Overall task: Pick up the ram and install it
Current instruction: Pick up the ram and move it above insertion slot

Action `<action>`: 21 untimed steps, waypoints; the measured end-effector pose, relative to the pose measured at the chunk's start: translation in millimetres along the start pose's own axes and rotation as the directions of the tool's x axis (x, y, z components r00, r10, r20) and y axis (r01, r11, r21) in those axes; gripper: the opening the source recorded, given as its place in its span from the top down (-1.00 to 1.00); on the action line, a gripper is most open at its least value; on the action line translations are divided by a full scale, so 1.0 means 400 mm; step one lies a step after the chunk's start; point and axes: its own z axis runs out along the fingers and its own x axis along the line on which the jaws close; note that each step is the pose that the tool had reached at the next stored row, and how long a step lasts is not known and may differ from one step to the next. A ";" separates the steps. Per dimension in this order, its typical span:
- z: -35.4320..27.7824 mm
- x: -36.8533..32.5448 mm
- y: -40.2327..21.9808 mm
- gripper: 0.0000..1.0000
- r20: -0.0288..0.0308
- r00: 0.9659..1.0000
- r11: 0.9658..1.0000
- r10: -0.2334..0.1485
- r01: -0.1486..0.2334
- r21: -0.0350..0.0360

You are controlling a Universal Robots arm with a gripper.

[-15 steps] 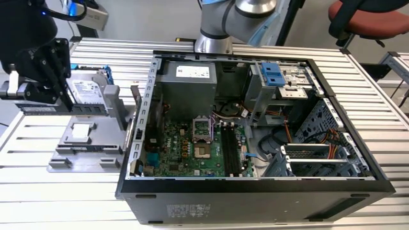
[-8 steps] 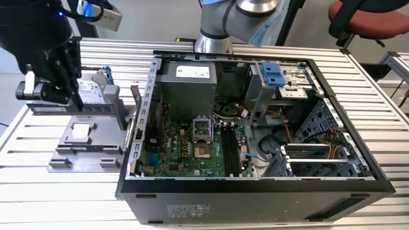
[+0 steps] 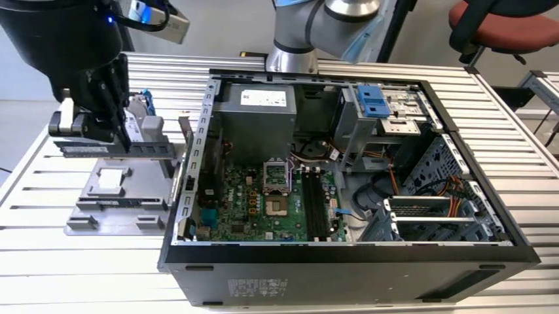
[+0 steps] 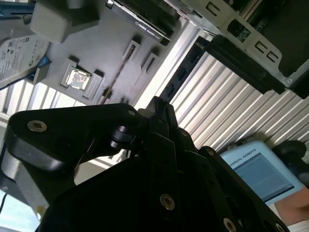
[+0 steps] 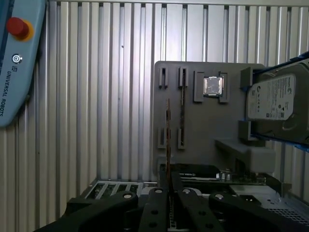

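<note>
My gripper [image 3: 103,139] is shut on the ram [image 3: 115,149], a long dark stick held level above the grey parts tray [image 3: 96,219], at the exterior view's left, outside the computer case. In the first wrist view the ram [image 5: 167,140] shows edge-on, rising from between the fingertips of the gripper [image 5: 167,192]. The second wrist view shows the ram [image 4: 186,67] with black chips reaching out past the gripper [image 4: 159,105]. The motherboard's long black memory slots [image 3: 315,204] lie inside the open case, to the exterior view's right of the gripper.
The open case's metal side wall [image 3: 199,150] stands between the tray and the motherboard [image 3: 249,203]. On the tray sit a small square white-topped part [image 5: 213,86] and a silver hard drive in a blue frame [image 5: 274,99]. A teach pendant [image 5: 17,63] lies on the slatted table.
</note>
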 end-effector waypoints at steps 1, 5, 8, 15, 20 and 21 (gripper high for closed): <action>0.000 0.000 -0.006 1.00 0.000 1.000 1.000 0.000 0.000 -0.001; -0.001 0.000 -0.031 1.00 0.000 1.000 1.000 -0.002 0.002 -0.003; -0.002 0.000 -0.051 1.00 0.000 1.000 1.000 -0.003 0.003 -0.005; -0.003 0.001 -0.097 1.00 0.000 1.000 1.000 -0.006 0.006 -0.009; -0.004 0.001 -0.130 1.00 0.000 1.000 1.000 -0.009 0.009 -0.012; -0.004 0.001 -0.136 1.00 0.000 1.000 1.000 -0.009 0.009 -0.013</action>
